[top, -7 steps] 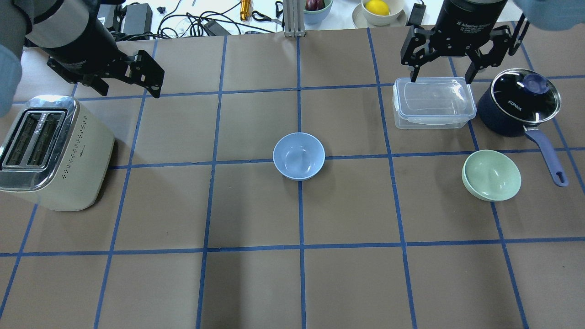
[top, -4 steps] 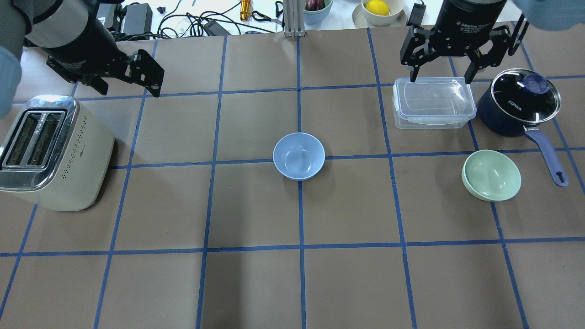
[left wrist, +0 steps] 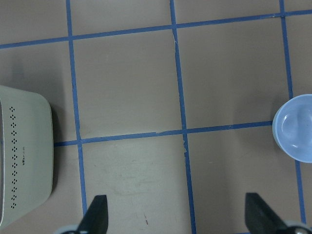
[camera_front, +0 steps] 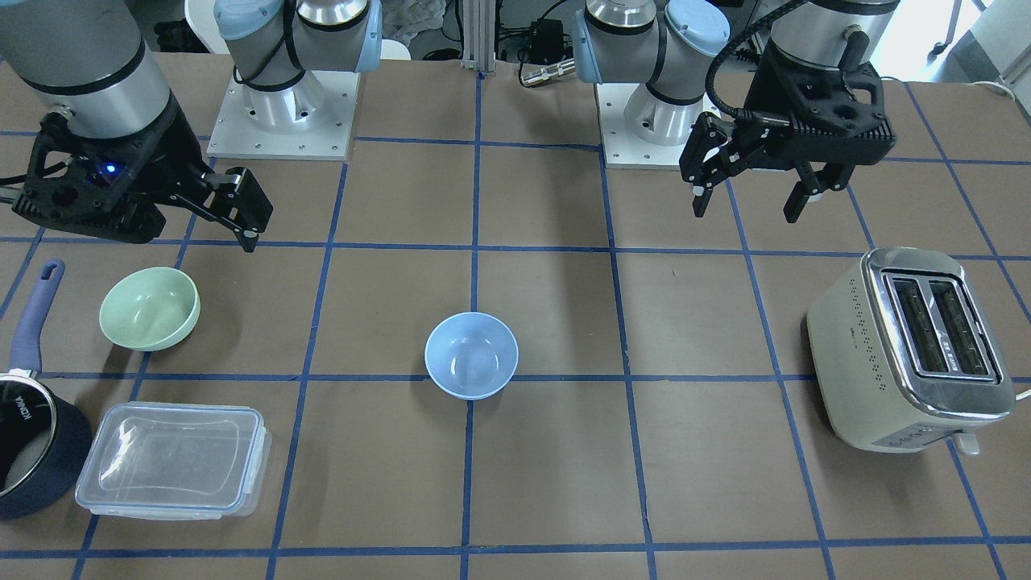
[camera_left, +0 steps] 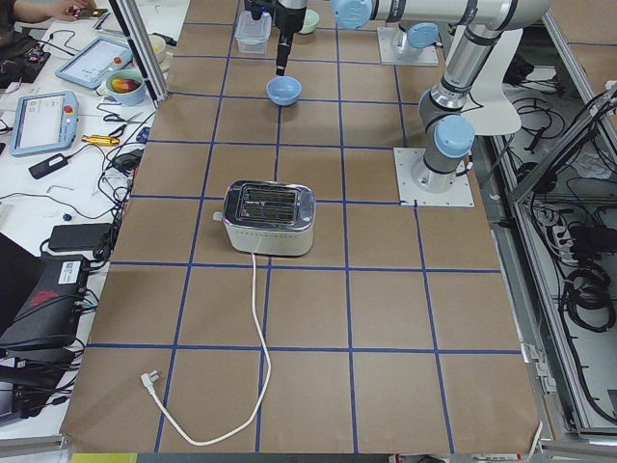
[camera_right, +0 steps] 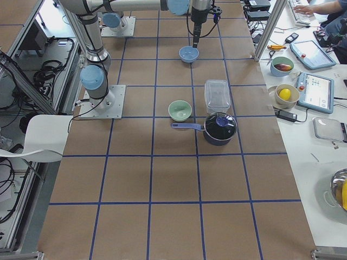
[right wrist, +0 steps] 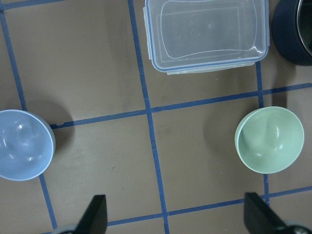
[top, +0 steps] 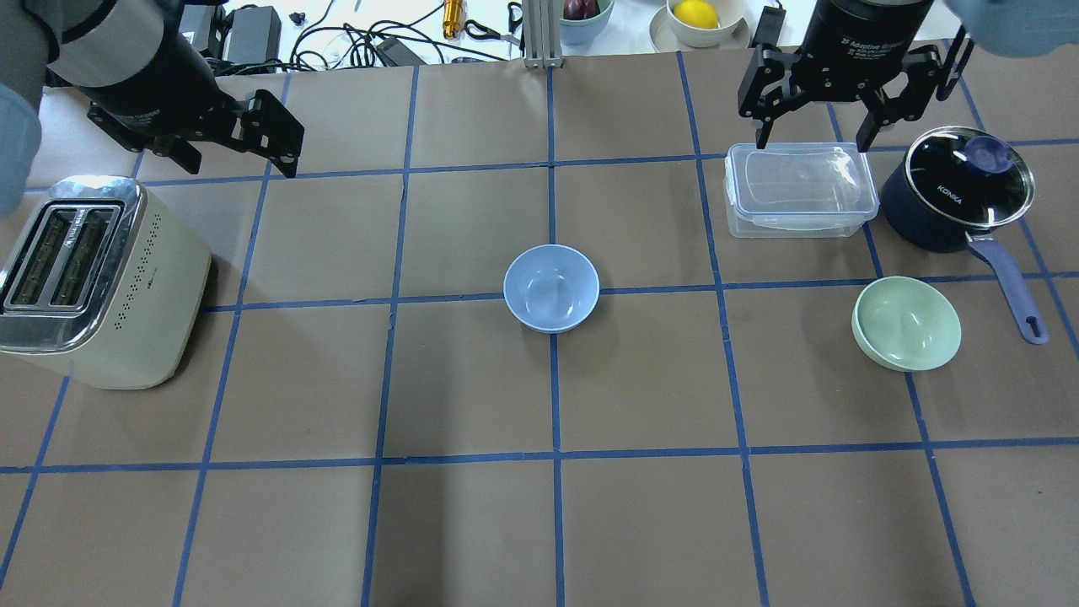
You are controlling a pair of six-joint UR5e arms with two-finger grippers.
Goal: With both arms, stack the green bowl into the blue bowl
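The green bowl [top: 906, 324] sits upright on the table's right side; it also shows in the right wrist view [right wrist: 269, 139]. The blue bowl [top: 551, 288] sits upright at the table's middle, well apart from it, and shows in the front view [camera_front: 471, 355]. My right gripper [top: 813, 142] is open and empty, held high over the table between the blue and green bowls. My left gripper [top: 240, 164] is open and empty, held high over the table between the toaster and the blue bowl [left wrist: 294, 127].
A cream toaster [top: 93, 278] stands at the left. A clear lidded container [top: 797, 190] and a navy saucepan [top: 961, 190] with a glass lid stand just beyond the green bowl; the pan's handle [top: 1011, 291] lies beside that bowl. Cables and dishes lie past the far edge.
Both grippers have stayed in place. The bowls have not moved.
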